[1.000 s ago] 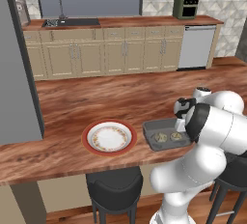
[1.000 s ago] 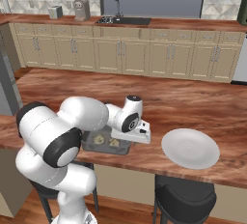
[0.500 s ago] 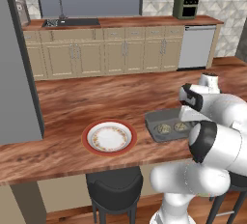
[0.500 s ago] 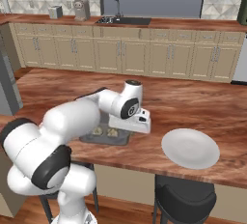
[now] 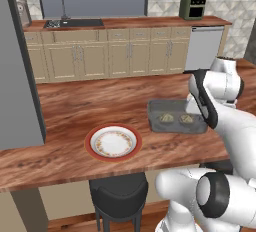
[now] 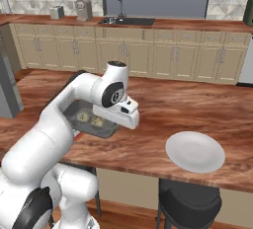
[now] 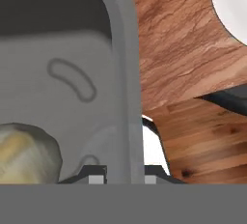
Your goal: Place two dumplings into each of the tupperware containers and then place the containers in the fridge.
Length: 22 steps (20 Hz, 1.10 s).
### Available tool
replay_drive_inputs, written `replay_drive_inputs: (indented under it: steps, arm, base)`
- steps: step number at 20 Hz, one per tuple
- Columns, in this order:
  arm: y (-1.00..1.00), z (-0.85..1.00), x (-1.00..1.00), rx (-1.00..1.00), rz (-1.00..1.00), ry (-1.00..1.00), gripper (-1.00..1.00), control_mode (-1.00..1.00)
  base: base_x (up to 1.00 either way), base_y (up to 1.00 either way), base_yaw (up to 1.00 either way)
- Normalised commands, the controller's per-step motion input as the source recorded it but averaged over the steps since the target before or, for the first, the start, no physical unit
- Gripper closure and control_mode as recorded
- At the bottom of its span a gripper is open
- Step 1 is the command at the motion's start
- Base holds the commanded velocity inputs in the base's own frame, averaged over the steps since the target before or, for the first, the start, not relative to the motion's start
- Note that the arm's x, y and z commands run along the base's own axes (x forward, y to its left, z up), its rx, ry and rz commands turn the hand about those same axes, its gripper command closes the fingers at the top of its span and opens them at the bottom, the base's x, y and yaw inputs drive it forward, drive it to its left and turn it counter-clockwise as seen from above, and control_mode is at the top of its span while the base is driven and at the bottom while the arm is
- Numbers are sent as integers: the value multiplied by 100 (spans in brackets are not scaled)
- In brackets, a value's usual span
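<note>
The dark grey shallow rectangular tupperware container point(image 5: 176, 117) is being held up by the gripper off the reddish-brown wooden tabletop point(image 5: 100, 101), just beside the red-rimmed round plate point(image 5: 113, 142), and two greenish-tan lumpy dumplings point(image 5: 166, 118) are resting inside it side by side. In the right base view the same container point(image 6: 91, 122) is partly covered by the white arm, with both dumplings point(image 6: 83, 117) showing in its near half. A plain white round plate point(image 6: 194, 151) is sitting well apart on the tabletop, towards the robot's right.

Compared with a second ago, the hand, already at the tray's rim, has been raised and moved away from the counter's near edge, taking the tray with it. In the hand view the flared grey rim point(image 7: 124, 73) is running straight between the two dark finger tips of the gripper point(image 7: 124, 179), with one dumpling point(image 7: 26, 153) close on the inner side and bare tabletop on the outer side. The jaws are being held at a narrow spread astride the rim, and the rim is already being pinched.

This container is judged to be filled, so the dumpling step for it is taken as done, and the tray is apparently being gripped for carrying to the tall grey fridge point(image 5: 17, 76) at the left edge. A thin rim grip is judged liable to let the tray tip, so the dumplings could be rolled out.
</note>
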Motion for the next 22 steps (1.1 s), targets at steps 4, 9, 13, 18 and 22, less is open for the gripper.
replay_drive_inputs:
  steps: [4,9,13,18,22]
  arm:
    - [19,64,-54,0,-60,0,100,-100]
    - [50,54,-42,-4,-58,5,100,-100]
    - [22,54,-39,-1,-52,14,100,-100]
    - [33,36,-28,0,-55,6,100,-100]
    - [58,14,-15,0,-44,0,100,-100]
  base:
    - [0,0,0]
    - [0,0,0]
    - [0,0,0]
    - [0,0,0]
    - [0,0,0]
